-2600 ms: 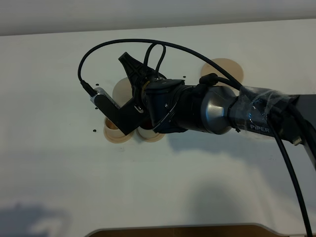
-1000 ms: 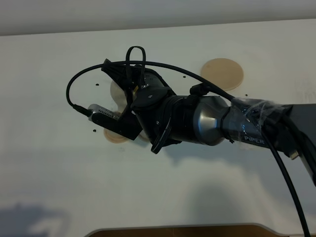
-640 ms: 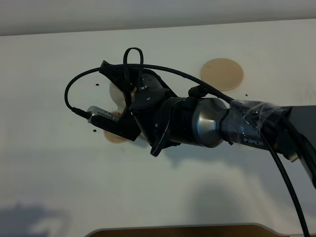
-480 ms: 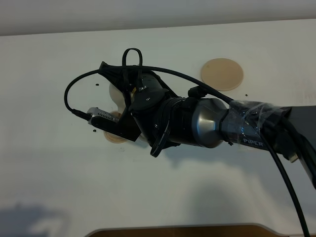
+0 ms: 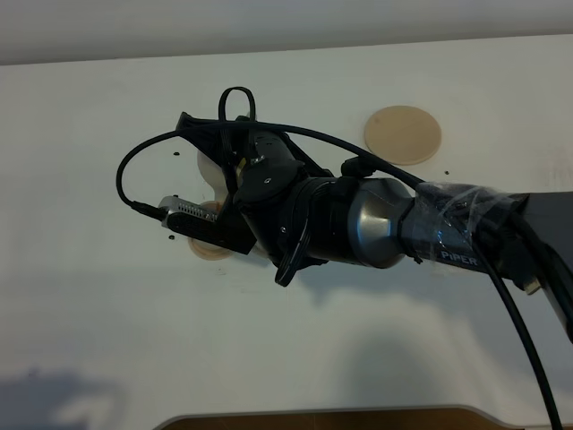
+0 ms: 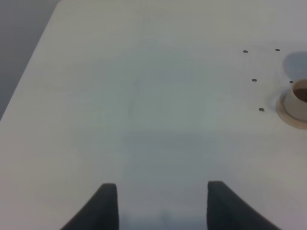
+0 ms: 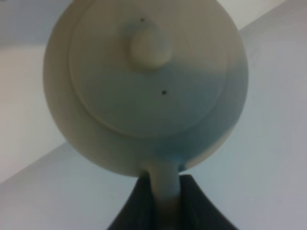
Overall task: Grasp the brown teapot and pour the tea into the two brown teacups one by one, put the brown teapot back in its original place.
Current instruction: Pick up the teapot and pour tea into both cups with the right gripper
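My right gripper (image 7: 165,203) is shut on the loop handle of the brown teapot (image 7: 144,81), whose knobbed lid fills the right wrist view. In the high view the right gripper (image 5: 204,136) reaches across to the left and holds the tilted teapot (image 5: 209,170) above the teacups. One teacup (image 5: 213,210) on its saucer (image 5: 206,249) shows under the arm; the other is hidden behind the arm. The left wrist view shows one teacup (image 6: 300,97) at its edge. The round tan saucer disc (image 5: 403,134) lies bare at the back right. My left gripper (image 6: 162,206) is open over bare table.
The white table (image 5: 107,313) carries small dark dots (image 6: 254,80) near the cups. The black cable (image 5: 134,161) loops out from the right arm. A brown edge (image 5: 322,419) runs along the table's front.
Since 2.6 s ago my right arm has moved left and rolled, tipping the teapot over the cups. In the last second it has barely moved.
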You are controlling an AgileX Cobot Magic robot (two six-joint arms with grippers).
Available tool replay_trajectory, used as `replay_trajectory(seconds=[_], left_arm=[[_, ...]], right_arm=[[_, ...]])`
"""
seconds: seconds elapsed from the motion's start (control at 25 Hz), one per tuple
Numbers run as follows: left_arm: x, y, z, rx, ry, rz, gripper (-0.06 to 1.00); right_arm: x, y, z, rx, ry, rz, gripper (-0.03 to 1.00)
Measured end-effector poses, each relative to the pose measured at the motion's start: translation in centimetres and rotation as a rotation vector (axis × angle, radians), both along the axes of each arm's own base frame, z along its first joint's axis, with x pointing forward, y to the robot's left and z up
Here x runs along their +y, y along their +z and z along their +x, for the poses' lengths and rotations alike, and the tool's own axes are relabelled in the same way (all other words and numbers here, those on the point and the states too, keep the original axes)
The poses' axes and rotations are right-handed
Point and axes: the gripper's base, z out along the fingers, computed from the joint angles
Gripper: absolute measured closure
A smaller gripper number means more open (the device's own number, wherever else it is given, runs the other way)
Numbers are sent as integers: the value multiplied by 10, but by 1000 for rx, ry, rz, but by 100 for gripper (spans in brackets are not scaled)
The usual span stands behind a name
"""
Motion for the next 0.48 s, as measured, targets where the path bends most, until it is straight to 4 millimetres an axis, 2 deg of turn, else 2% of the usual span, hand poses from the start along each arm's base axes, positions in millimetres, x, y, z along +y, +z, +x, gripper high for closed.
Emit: replay_trajectory(seconds=[0.48], left_arm=[[0, 0, 0, 0, 0, -1, 49]], right_arm=[[1, 0, 0, 0, 6, 2, 86]])
